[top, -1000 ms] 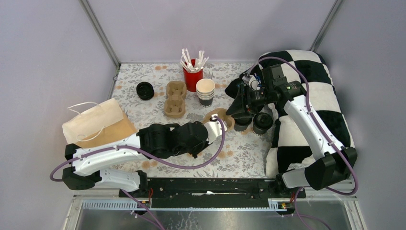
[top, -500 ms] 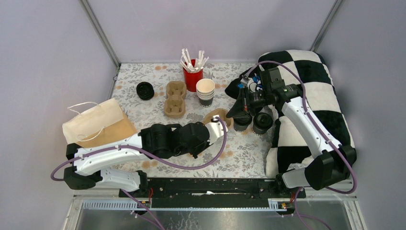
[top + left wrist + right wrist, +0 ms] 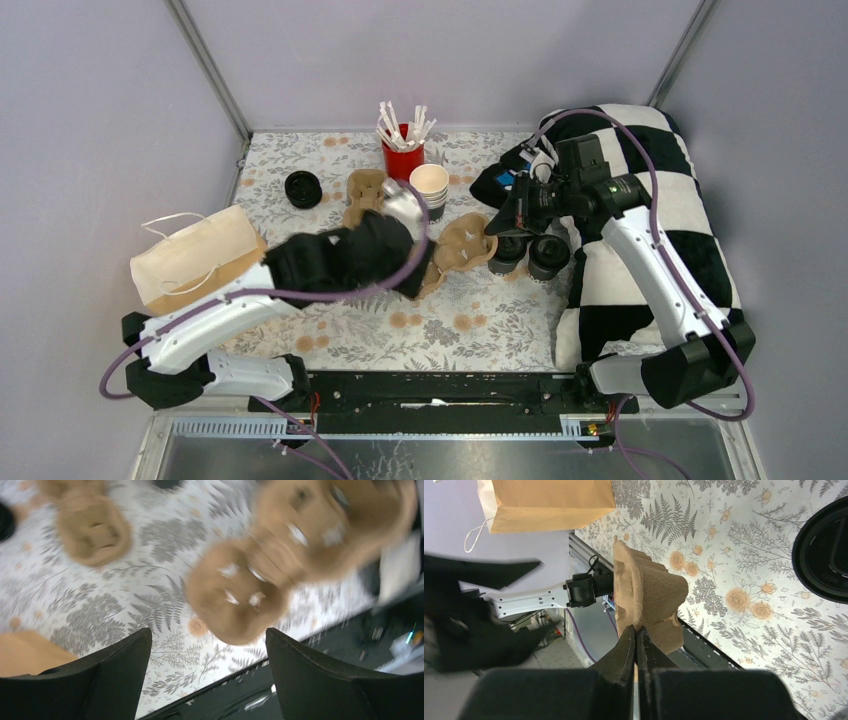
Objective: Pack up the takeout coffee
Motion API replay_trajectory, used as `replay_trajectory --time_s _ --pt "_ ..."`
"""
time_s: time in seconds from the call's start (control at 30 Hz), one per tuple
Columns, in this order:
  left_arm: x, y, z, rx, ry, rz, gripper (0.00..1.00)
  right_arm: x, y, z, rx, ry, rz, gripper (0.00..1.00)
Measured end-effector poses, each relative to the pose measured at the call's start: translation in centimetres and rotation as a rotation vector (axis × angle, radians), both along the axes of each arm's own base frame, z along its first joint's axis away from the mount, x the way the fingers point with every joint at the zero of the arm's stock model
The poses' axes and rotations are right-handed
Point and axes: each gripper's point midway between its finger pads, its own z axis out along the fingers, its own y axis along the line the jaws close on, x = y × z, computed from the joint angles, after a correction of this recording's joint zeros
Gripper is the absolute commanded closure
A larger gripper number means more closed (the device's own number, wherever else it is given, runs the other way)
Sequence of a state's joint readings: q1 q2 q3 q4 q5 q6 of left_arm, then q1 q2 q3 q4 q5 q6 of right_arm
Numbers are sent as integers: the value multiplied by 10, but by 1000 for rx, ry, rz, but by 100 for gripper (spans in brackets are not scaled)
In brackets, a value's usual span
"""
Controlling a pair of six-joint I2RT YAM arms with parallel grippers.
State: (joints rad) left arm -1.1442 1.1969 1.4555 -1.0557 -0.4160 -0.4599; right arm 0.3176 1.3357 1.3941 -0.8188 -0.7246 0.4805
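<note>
Mid-table, beside two black-lidded takeout cups [image 3: 507, 250] [image 3: 548, 255], R gripper [image 3: 636, 636] pinched edge of brown moulded-pulp cup carrier [image 3: 649, 595]; L gripper [image 3: 208, 633] gaped wide, empty.

**Two-tone arms, purple cables**

White links [image 3: 210, 322] are joined by black housings [image 3: 690, 368] on both arms. A purple cable [image 3: 653, 180] is looped along each. Broad matte-black fingers [image 3: 320, 680] are seen low in the left wrist view.

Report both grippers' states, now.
Left gripper: open, holding nothing.
Right gripper: closed on the edge of the cardboard cup carrier.
</note>
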Motion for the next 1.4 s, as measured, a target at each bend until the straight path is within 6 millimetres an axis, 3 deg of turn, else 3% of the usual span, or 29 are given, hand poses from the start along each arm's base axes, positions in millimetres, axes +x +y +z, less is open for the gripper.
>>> replay_trajectory --time_s 0.13,0.23,0.4,0.5,0.6,0.67,0.8,1.0,1.17,1.2,1.4 --pt "40 51 52 -116 -35 359 13 -5 -4 11 2 -64 -11 100" --pt "68 107 85 -159 -106 632 10 -7 -5 9 8 -68 -12 100" --pt "89 211 70 -13 -112 1027 4 -8 -5 5 3 -57 -9 100" --pt "88 253 55 76 -81 1175 4 -9 -6 5 -2 -61 -2 100" --pt "83 285 44 133 -50 1276 11 -10 -6 5 -7 -66 6 100" --pt "82 298 37 152 -33 1309 18 -11 -7 4 -10 -63 9 100" --pt "85 310 16 182 32 1318 46 -13 -7 4 -7 -58 18 100" --pt "96 306 2 195 74 1258 75 -13 -7 4 -6 -59 20 100" --pt "94 296 -15 194 132 1184 91 -13 -7 4 -6 -60 20 100" --pt "93 294 -18 193 147 1167 99 -13 -7 4 -6 -60 20 100" --pt "86 270 -24 181 197 1044 100 -13 -7 4 -7 -60 19 100"
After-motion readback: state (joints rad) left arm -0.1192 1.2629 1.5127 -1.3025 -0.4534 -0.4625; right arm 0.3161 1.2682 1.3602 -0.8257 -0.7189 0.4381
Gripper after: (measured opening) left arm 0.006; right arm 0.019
